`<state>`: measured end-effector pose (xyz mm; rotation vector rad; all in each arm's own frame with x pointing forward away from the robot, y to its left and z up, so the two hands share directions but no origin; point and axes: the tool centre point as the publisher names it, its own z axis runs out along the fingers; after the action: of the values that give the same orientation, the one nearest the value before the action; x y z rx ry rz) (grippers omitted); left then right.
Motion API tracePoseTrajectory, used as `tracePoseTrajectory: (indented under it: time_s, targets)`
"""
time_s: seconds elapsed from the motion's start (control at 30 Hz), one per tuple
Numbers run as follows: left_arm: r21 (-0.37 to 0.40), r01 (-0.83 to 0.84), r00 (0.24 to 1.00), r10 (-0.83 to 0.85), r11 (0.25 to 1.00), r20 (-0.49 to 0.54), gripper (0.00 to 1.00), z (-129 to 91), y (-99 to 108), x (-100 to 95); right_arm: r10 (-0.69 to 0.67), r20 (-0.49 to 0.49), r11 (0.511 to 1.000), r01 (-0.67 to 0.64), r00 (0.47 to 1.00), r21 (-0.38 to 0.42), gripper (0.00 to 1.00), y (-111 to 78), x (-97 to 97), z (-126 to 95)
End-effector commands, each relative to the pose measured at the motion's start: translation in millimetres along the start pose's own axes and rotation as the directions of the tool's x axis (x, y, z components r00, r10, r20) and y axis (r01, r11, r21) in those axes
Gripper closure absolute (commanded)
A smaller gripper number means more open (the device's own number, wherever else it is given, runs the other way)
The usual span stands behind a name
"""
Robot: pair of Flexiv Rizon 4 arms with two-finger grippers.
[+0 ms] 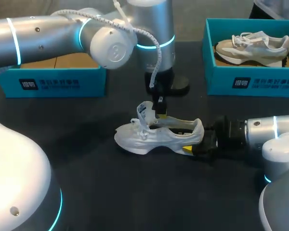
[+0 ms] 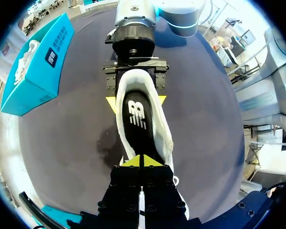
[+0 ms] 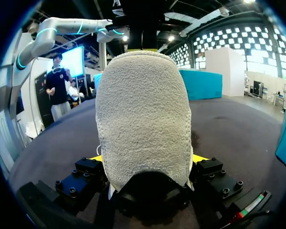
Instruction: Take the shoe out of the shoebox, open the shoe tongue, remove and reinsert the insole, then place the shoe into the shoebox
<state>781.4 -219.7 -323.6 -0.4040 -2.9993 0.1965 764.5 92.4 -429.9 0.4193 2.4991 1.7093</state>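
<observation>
Your right tool (image 3: 148, 160) clamps the heel of the white mesh sneaker (image 1: 156, 137); your left tool (image 2: 140, 161), tips together, sits over its black insole (image 2: 136, 119). Beyond the right tool, a teal cardboard shoebox (image 1: 221, 84) holds a beige sneaker (image 1: 253, 48).

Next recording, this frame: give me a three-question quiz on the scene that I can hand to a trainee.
1. True or false: the white shoe lies inside a shoebox.
2. The right gripper grips the white shoe at its: A toe, B heel, C laces.
3. Fill in: the beige shoe lies in a teal ___.
Key: 1 false; 2 B; 3 shoebox.
</observation>
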Motion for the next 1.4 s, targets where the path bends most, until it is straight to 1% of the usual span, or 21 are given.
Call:
tracePoseTrajectory:
  time_s: [0.03, 0.17, 0.27, 0.53, 0.73, 1.07, 1.4]
  targets:
    - [-0.008, -0.008, 1.0, 0.008, 1.0, 0.006, 1.0, 7.9, -7.2, 4.6, 0.001, 0.001, 1.0, -0.001, 1.0, 0.003, 1.0, -1.7, -0.2, 1.0]
    - [-0.008, -0.021, 1.0, 0.021, 1.0, 0.012, 1.0, 13.5, -14.6, 7.2, 0.001, 0.001, 1.0, -0.001, 1.0, 0.003, 1.0, -1.7, -0.2, 1.0]
    - [-0.014, -0.037, 0.998, 0.037, 0.999, 0.04, 1.0, 16.4, -19.7, 8.6, 0.001, 0.001, 1.0, -0.001, 1.0, 0.003, 1.0, -1.7, -0.2, 1.0]
    - [-0.012, -0.061, 0.996, 0.062, 0.998, 0.067, 1.0, 26.3, -33.5, 2.8, 0.001, 0.001, 1.0, -0.001, 1.0, 0.003, 1.0, -1.7, -0.2, 1.0]
    - [-0.038, -0.079, 0.994, 0.082, 0.996, 0.069, 1.0, 36.3, -43.5, -0.7, 0.001, 0.001, 1.0, -0.001, 1.0, 0.003, 1.0, -1.7, -0.2, 1.0]
    - [-0.059, -0.067, 0.997, 0.069, 0.996, 0.03, 1.0, 58.5, -34.8, -2.2, 0.001, 0.001, 1.0, -0.001, 1.0, 0.003, 1.0, -1.7, -0.2, 1.0]
    - [-0.08, -0.067, 0.998, 0.068, 0.995, 0.011, 1.0, 72.9, -21.1, 14.5, 0.001, 0.001, 1.0, -0.001, 1.0, 0.003, 1.0, -1.7, -0.2, 1.0]
